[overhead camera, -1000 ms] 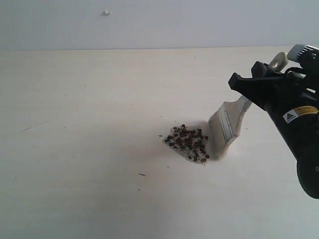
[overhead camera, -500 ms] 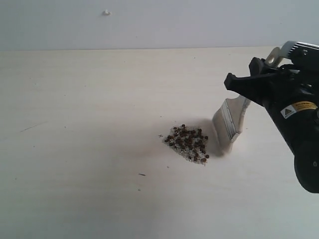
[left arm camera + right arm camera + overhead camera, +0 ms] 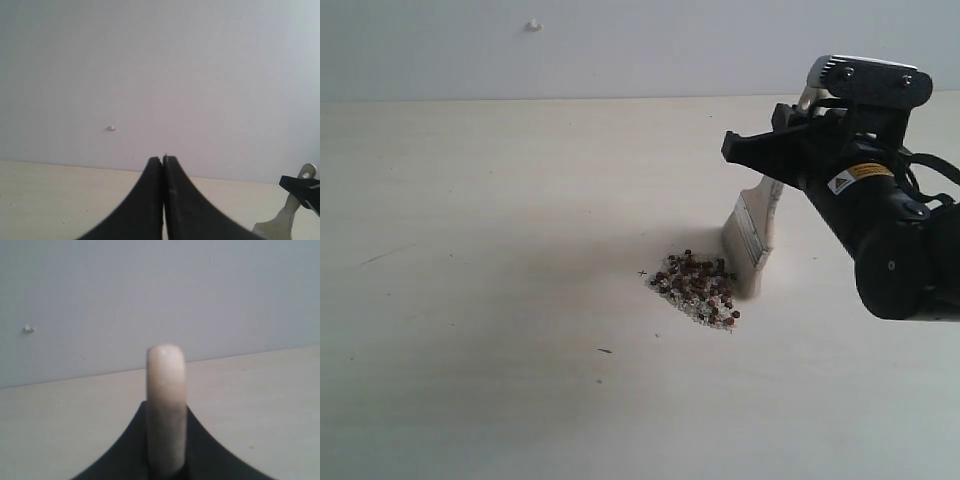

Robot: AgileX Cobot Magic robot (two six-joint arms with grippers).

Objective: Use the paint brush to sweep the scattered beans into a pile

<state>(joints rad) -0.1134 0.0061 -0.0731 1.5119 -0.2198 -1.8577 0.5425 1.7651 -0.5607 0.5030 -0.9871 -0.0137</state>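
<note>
Exterior view: right end effector (image 3: 762, 156) clamps paint brush (image 3: 748, 236) beside pile (image 3: 698, 288); arm's yellow label (image 3: 855, 178) unreadable; left end effector (image 3: 163, 163) closed.

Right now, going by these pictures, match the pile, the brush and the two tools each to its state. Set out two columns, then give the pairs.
1 pile
2 brush
3 left tool
4 right tool

A shut on a cream handle
B shut, holding nothing
C tilted, bristles down
D heaped on the table

Pairs: 1-D, 2-C, 3-B, 4-A
</note>
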